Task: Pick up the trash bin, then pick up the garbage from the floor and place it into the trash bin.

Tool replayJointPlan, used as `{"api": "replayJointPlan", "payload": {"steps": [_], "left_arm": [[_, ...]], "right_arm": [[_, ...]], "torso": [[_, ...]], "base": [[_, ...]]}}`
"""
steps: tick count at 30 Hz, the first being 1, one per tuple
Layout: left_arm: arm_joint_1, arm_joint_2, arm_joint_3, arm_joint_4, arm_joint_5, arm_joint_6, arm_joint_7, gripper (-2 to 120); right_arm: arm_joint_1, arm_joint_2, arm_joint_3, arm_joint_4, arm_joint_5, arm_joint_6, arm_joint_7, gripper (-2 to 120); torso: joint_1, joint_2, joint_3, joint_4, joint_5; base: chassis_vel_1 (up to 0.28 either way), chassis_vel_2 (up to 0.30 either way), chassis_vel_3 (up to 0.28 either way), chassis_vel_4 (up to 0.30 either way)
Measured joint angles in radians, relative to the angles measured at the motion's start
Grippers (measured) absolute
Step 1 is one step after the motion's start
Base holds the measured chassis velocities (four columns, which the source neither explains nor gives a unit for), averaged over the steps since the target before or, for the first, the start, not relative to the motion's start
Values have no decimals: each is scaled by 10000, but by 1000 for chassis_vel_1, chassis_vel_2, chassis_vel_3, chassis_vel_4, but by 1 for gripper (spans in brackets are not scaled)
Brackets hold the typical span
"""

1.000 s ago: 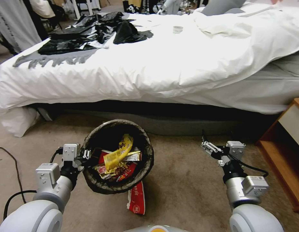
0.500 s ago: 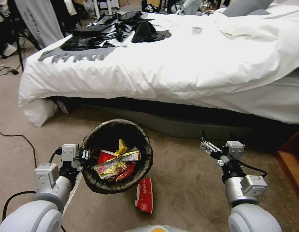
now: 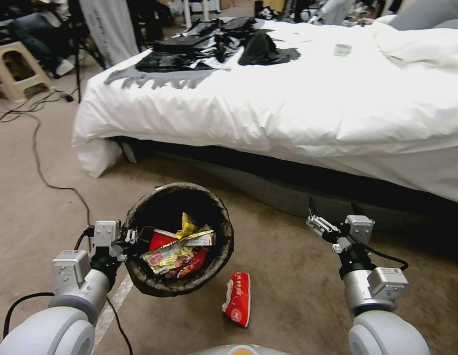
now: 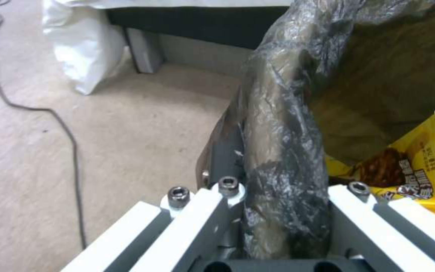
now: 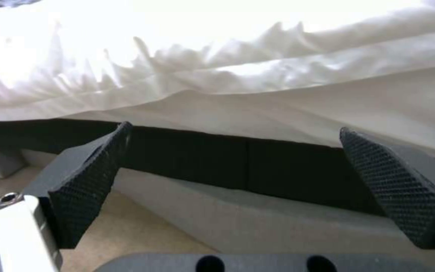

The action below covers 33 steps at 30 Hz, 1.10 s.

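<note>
Left gripper (image 3: pixel 132 238), jaws clamped on the bag-lined rim of the trash bin (image 3: pixel 224 246), holding it above the carpet (image 3: pixel 298 276) in front of the bed (image 3: pixel 288 108). The bin contains a yellow snack wrapper (image 3: pixel 187 226) and red packets. A red wrapper (image 3: pixel 238 305) lies on the carpet just beside the bin. Right gripper (image 3: pixel 332 209), fingers spread wide and empty, raised toward the bed's base.

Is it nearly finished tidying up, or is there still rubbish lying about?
Mostly done. The left end effector is shut on the rim of the trash bin, which already holds wrappers. The right end effector is open, empty, held toward the bed. One red wrapper lies on the carpet beside the bin.
</note>
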Motion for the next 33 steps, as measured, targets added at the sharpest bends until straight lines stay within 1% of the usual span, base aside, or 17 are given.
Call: {"api": "replayJointPlan", "payload": {"steps": [14, 19, 24, 33], "left_arm": [[-33, 7, 11, 0, 3, -12, 0, 1], [-32, 7, 15, 0, 47, -117, -8, 1], [-18, 4, 28, 0, 102, -175, -17, 1], [-7, 5, 38, 0, 105, -178, -29, 1]], "right_arm": [[83, 11, -12, -81, 15, 11, 46, 100], [90, 12, -23, -103, 24, 11, 70, 100], [68, 19, -45, -104, 27, -20, 99, 100], [58, 6, -101, -99, 32, -78, 157, 100]], "torso": [[0, 0, 0, 0, 0], [0, 0, 0, 3, 0], [0, 0, 0, -3, 0], [0, 0, 0, -1, 0]], "base": [[78, 78, 76, 74], [71, 69, 70, 82], [2, 8, 10, 4], [0, 0, 0, 0]]}}
